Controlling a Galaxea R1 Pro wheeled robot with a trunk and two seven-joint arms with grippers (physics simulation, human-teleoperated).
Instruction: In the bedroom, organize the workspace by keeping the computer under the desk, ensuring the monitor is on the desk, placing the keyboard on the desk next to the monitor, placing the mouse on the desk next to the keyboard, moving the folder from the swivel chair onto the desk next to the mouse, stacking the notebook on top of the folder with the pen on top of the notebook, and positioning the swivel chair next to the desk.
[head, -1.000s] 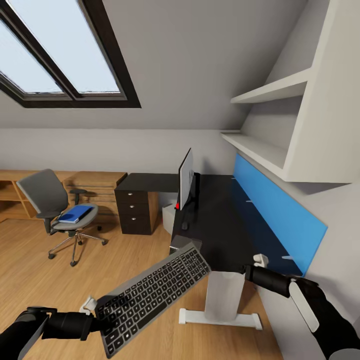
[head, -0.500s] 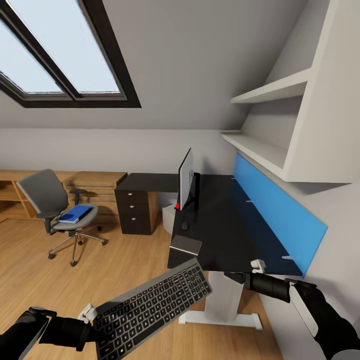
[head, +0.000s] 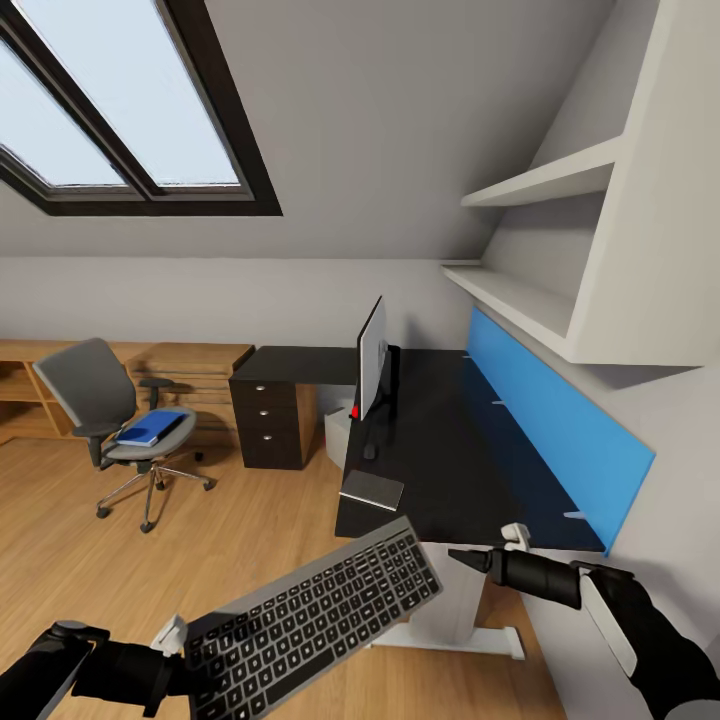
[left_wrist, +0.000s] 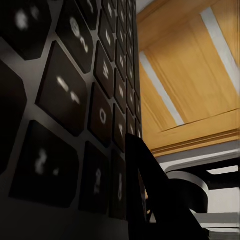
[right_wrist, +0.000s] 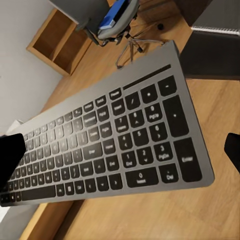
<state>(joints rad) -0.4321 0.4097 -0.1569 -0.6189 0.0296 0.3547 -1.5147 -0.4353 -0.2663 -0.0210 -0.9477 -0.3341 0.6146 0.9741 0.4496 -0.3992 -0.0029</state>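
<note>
My left gripper (head: 188, 652) is shut on the near end of the keyboard (head: 315, 620), which slants in the air in front of the desk (head: 450, 440). The left wrist view has its black keys (left_wrist: 65, 90) up close. My right gripper (head: 470, 558) stands open beside the keyboard's far end (right_wrist: 150, 125), not touching it. The monitor (head: 372, 358) stands on the desk, with a small dark mouse (head: 369, 451) and the notebook (head: 371, 489) near the front edge. The computer (head: 338, 432) sits under the desk. The blue folder (head: 150, 427) lies on the swivel chair (head: 95, 395), far left. The pen is out of view.
A dark drawer unit (head: 270, 420) stands under the desk's far wing, and a light-wood dresser (head: 190, 375) behind the chair. A blue wall panel (head: 550, 420) and white shelves (head: 540, 300) line the right wall. The white desk leg (head: 445, 600) is just beyond the keyboard. Open wood floor (head: 200, 530) lies at left.
My left gripper has carried the keyboard lower and a little to the right, so its far end has come off the desk corner. The right gripper has drifted down and left.
</note>
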